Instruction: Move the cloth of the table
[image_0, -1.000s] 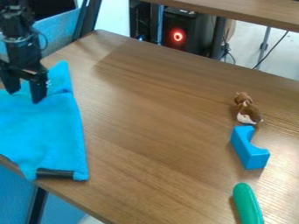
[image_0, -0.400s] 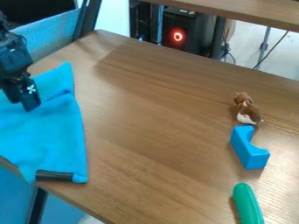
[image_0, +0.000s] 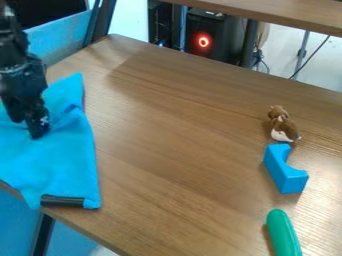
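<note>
Camera view: black gripper (image_0: 27, 129) over upper part of wrinkled bright-blue fabric cloth (image_0: 55, 162); contact indeterminable. Gripper state, apart or together: apart.

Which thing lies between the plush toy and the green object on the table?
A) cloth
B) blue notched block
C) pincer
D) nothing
B: the blue notched block sits between the brown-and-white plush toy and the green object along the table's right side.
</note>
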